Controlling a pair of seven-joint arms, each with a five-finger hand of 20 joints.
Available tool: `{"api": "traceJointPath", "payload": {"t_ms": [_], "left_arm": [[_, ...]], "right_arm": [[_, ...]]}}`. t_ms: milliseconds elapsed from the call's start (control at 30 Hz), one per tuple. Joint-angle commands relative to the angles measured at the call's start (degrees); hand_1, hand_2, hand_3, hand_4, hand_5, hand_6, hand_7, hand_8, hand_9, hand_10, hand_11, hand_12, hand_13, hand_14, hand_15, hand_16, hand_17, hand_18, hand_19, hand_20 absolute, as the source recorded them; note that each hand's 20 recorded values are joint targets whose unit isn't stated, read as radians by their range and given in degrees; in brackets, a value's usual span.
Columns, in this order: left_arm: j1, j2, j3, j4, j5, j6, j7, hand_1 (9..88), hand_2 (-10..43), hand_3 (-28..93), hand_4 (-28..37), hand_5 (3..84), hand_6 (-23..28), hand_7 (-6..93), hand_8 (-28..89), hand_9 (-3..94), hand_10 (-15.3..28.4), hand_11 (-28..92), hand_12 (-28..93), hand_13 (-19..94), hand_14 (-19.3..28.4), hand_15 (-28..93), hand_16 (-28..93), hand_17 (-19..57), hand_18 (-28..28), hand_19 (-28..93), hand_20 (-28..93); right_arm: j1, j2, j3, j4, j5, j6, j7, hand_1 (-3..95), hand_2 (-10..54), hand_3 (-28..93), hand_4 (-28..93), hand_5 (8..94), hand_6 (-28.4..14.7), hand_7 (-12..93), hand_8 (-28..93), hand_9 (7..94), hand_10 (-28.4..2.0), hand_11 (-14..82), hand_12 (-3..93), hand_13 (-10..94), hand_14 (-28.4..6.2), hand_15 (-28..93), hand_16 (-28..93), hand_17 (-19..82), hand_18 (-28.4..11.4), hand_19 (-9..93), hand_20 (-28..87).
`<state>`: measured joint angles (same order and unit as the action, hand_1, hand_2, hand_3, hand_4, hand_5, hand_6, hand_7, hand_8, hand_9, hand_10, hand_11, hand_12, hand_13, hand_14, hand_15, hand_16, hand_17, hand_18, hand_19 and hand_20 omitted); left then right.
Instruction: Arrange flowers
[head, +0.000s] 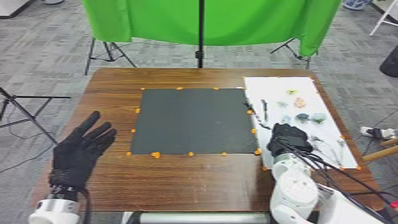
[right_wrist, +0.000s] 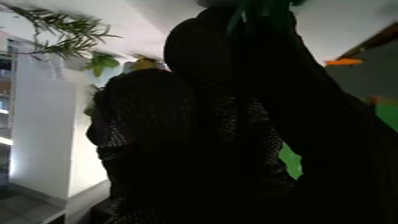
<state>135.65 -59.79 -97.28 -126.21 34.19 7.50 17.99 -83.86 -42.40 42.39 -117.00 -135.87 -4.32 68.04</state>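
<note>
My left hand (head: 80, 152) is open above the table's left part, fingers spread. My right hand (head: 290, 138) is low over the white sheet (head: 311, 85) at the right. In the right wrist view, the right hand (right_wrist: 209, 95) is curled, with dark green stems (right_wrist: 258, 12) pinched between thumb and fingertips. Small pale flowers, including a pinkish one (head: 299, 102) and bluish ones (head: 317, 118), lie on the sheet beyond that hand. Dark thin stems (head: 265, 106) lie along the sheet's left side. A leafy green sprig (right_wrist: 67, 32) shows beside the fingers in the right wrist view.
A dark grey mat (head: 191, 122), edged with orange pieces, covers the middle of the brown table (head: 178, 182). Cables run along the right forearm over the sheet's near part. Behind the table hangs a green cloth (head: 160, 20) with a black stand in front.
</note>
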Motion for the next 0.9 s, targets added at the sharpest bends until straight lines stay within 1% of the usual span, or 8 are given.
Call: {"api": "traceJointPath", "payload": {"t_ms": [33, 367, 433, 567, 633, 700, 833, 900], "left_arm": [[1.53, 1.35, -0.89, -0.63, -0.77, 1.43, 0.47, 21.7, 5.6, 81, -28.3, 35.7, 6.7, 9.0, -9, 33.9, 19.3, 18, 8, 21, 27.2, 42, -9, -11.9, 24.4, 52, 4], [1.97, 2.51, -1.42, -1.45, -1.18, 2.27, 1.32, 21.8, 5.7, 81, -28.3, 35.7, 6.8, 9.1, -9, 34.0, 19.3, 18, 8, 21, 27.2, 42, -9, -11.9, 24.3, 52, 4], [2.0, 3.32, -1.06, -1.6, -1.66, 2.99, 2.56, 21.9, 5.7, 81, -28.3, 35.7, 6.8, 9.1, -9, 34.0, 19.4, 18, 8, 21, 27.2, 42, -9, -11.9, 24.3, 52, 4], [-0.68, 3.83, -0.27, -0.65, -0.96, 1.6, 2.69, 21.8, 5.6, 81, -28.3, 35.7, 6.8, 9.2, -9, 34.0, 19.4, 18, 8, 21, 27.1, 42, -9, -11.9, 24.4, 52, 4], [-1.86, 2.93, -0.16, -0.33, -0.54, 1.03, 0.93, 21.8, 5.6, 81, -28.3, 35.7, 6.8, 9.1, -9, 34.0, 19.4, 18, 8, 21, 27.1, 42, -9, -11.9, 24.4, 52, 4], [-3.06, 3.48, 0.38, 0.1, -0.62, 0.67, 0.8, 21.8, 5.7, 81, -28.3, 35.7, 6.8, 9.2, -9, 34.0, 19.4, 18, 8, 21, 27.2, 42, -9, -11.9, 24.4, 52, 4], [-5.23, 4.86, 1.94, 1.15, -4.13, -0.09, 3.71, 21.9, 5.7, 81, -28.3, 35.7, 6.9, 9.1, -9, 34.0, 19.4, 18, 8, 21, 27.2, 42, -9, -11.8, 24.4, 52, 4], [-5.94, 4.71, 1.84, 1.26, -3.23, -0.35, 3.12, 21.9, 5.7, 81, -28.3, 35.8, 6.9, 9.1, -9, 34.0, 19.4, 18, 8, 21, 27.3, 42, -9, -11.8, 24.4, 52, 4]], "right_arm": [[0.07, -0.14, 1.33, -5.94, -0.19, 2.55, -3.4, 55.2, -9.5, 72, -28, 85.3, -4.0, 26, 6, 85.4, -12.3, 44.7, 23.8, 83, -7.7, 69, 19, 48, -22.6, 93, 31], [14.94, -11.98, -9.81, -5.34, 2.5, 1.45, -13.73, 55.3, -9.5, 73, -28, 86.8, -4.2, 24, 7, 86.9, -12.9, 45.5, 22.7, 84, -8.0, 70, 19, 48, -23.0, 93, 35], [18.17, -15.23, -12.68, -2.91, 3.01, 1.64, -16.45, 55.3, -9.5, 73, -28, 86.9, -4.1, 24, 8, 87.0, -13.0, 45.6, 22.5, 84, -8.0, 70, 19, 49, -23.0, 93, 35], [23.22, -20.94, -16.89, 2.46, 5.11, 1.85, -18.74, 55.0, -9.5, 73, -28, 87.3, -4.0, 24, 8, 87.4, -13.0, 45.9, 22.1, 85, -7.8, 70, 19, 49, -23.0, 93, 36], [24.5, -23.93, -18.23, 5.79, 5.22, 0.33, -20.28, 54.7, -9.5, 73, -28, 87.4, -4.0, 24, 8, 87.7, -12.9, 46.2, 21.8, 85, -7.8, 70, 19, 49, -22.9, 93, 36], [25.53, -26.46, -19.21, 8.66, 6.09, 0.58, -20.88, 54.5, -9.5, 73, -28, 87.6, -4.0, 23, 8, 87.7, -12.8, 46.5, 21.5, 85, -7.8, 70, 19, 49, -23.0, 93, 37], [29.9, -29.04, -22.83, 14.14, 9.37, 0.74, -21.0, 54.0, -9.5, 72, -28, 87.9, -3.9, 23, 8, 87.7, -12.3, 47.1, 21.3, 85, -7.8, 70, 19, 49, -23.2, 93, 38], [31.47, -29.65, -24.63, 16.32, 10.56, 2.0, -20.45, 53.5, -9.5, 72, -28, 88.0, -3.7, 23, 8, 87.7, -12.0, 47.5, 21.3, 85, -7.9, 70, 19, 49, -23.2, 93, 38]]}}
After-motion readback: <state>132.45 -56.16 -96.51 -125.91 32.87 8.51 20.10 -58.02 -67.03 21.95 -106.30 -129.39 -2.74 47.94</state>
